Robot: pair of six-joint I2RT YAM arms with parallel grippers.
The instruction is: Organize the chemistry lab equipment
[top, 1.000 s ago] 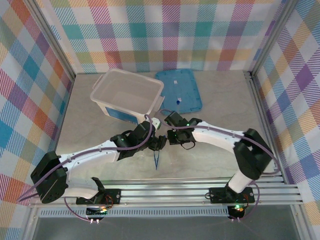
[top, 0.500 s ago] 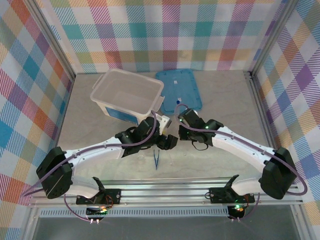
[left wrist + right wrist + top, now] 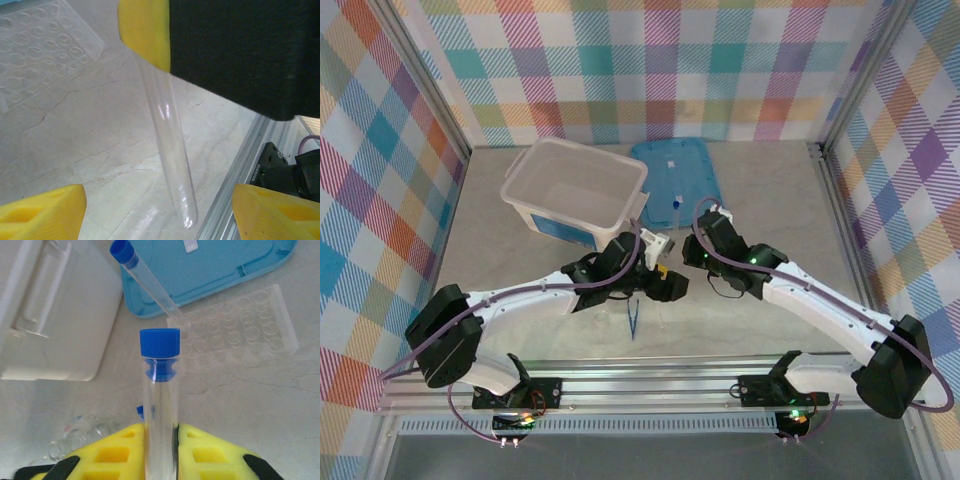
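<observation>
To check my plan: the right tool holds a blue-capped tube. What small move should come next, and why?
Probably hold the right tool's tube steady while the open left tool closes on its lower end. The tube is clamped in the right tool, and its lower end already sits between the left tool's open fingers.

You see the tub (image 3: 575,185) far left, the lid (image 3: 678,180) just right of it, a tube (image 3: 145,282) leaning on the well tray (image 3: 240,325), tweezers (image 3: 633,322) nearest you.
</observation>
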